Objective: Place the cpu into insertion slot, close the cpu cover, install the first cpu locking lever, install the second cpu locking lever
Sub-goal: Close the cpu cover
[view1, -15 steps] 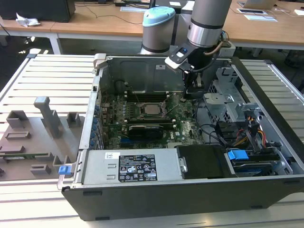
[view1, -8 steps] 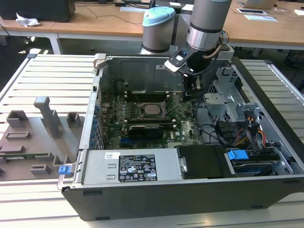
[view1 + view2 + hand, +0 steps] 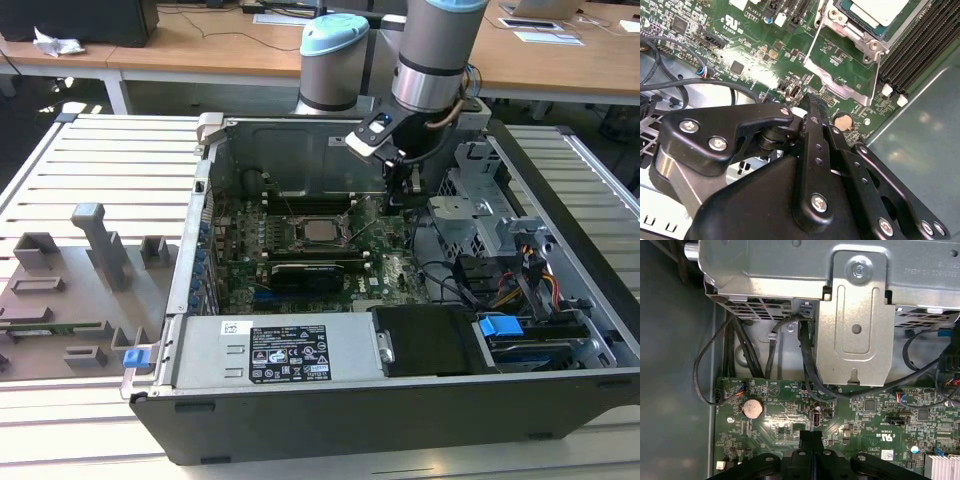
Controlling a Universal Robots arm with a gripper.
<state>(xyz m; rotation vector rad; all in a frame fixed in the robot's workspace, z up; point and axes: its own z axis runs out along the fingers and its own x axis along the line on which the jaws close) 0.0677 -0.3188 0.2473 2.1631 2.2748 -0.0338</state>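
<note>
Two black fingers (image 3: 812, 150) of the gripper (image 3: 397, 202) are pressed together with nothing between them, poised above the green board (image 3: 860, 415). The chip (image 3: 322, 230) sits silvery side up in its socket (image 3: 883, 31). The gripper hangs near the chip, off to the exterior view's right of it. A round battery (image 3: 752, 408) lies on the board apart from the chip, just beside the fingertips in the second wrist view.

cpu (image 3: 882, 10): smooth silvery metal top, satin. cpu cover (image 3: 840, 86): bright bare metal. gripper (image 3: 810, 102): matt black, shiny screws. motherboard (image 3: 755, 55): glossy green.
</note>
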